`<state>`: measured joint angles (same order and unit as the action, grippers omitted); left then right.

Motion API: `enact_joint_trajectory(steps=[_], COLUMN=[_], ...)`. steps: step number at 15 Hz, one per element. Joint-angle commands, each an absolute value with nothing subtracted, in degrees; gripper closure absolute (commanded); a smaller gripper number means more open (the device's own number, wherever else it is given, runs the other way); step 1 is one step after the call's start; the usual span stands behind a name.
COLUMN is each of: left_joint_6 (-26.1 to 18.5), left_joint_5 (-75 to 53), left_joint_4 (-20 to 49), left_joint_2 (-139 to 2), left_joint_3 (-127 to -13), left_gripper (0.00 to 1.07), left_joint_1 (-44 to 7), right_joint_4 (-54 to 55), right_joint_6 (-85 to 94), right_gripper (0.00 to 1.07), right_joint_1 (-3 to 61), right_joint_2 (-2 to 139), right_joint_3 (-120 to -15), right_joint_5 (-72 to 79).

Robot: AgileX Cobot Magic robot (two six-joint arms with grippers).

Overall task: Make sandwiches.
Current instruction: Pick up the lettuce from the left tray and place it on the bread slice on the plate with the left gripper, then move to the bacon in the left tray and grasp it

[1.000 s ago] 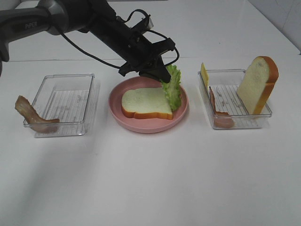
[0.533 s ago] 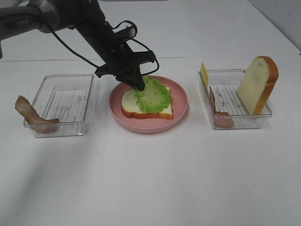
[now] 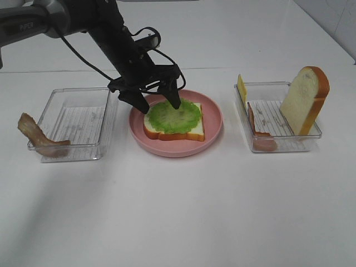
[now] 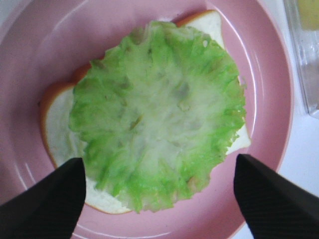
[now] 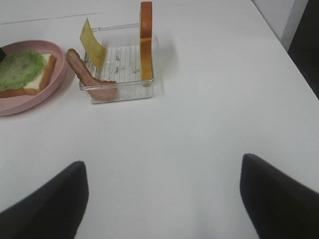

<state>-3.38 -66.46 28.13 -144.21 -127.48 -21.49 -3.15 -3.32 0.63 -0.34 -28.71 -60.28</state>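
A white table [image 3: 178,222] carries everything. From the far left, the dark left arm [image 3: 111,33] reaches down toward the middle. The left gripper [image 3: 159,105] hangs just over the plate [image 3: 214,125]. Its jaws stand wide apart, with 1 finger on each side of the lettuce [image 3: 175,115], and they hold nothing. The right gripper [image 5: 162,199] shows only in its own camera. Its 2 dark fingers are also wide apart over bare table, with nothing between them, well apart from the right tray [image 3: 272,119].

2 clear trays stand beside the plate, 1 on each side. The left tray [image 3: 80,119] and the right tray are both near the plate but do not touch it.

The plate is round and pink and stands in the middle. On it lies 1 bread slice [image 4: 60,129], flat, white with an orange-brown crust. The lettuce lies flat on top of this slice and covers most of it; only the corners and the crust show around the green.

The upright slice [image 3: 303,103] stands on its edge in the right tray and leans at the right wall.

The left strip [image 3: 33,133], brown meat, hangs over the outer wall of the left tray, with 1 end inside and 1 end outside.

The right strip [image 3: 260,142] leans at the near left corner of the right tray.

The cheese [image 3: 241,88], a yellow square, stands tilted at the far left corner of the right tray.
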Motion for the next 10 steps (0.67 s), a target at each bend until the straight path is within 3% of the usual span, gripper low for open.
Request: enact_joint_trajectory(steps=[1, 5, 10], left_joint_6=[-1.6, 5.3, 7.0], left_joint_5=[-69.3, -74.0, -74.0], left_joint_4=[23.7, 12.9, 1.7], left_joint_2=[-141.2, -136.9, -127.3], left_joint_3=[-128.1, -129.8, -124.8], left_gripper=[0.26, 0.26, 0.26], left_joint_1=[-21.7, -21.7, -21.1], right_joint_4=[-3.3, -3.3, -3.3], right_joint_6=[-3.2, -3.2, -3.2], right_gripper=[0.29, 0.29, 0.29], right_joint_1=[0.3, 0.3, 0.3], right_joint_2=[-1.0, -1.0, -1.0], right_joint_3=[-28.5, -28.5, -28.5], right_joint_5=[-60.3, -60.3, -60.3])
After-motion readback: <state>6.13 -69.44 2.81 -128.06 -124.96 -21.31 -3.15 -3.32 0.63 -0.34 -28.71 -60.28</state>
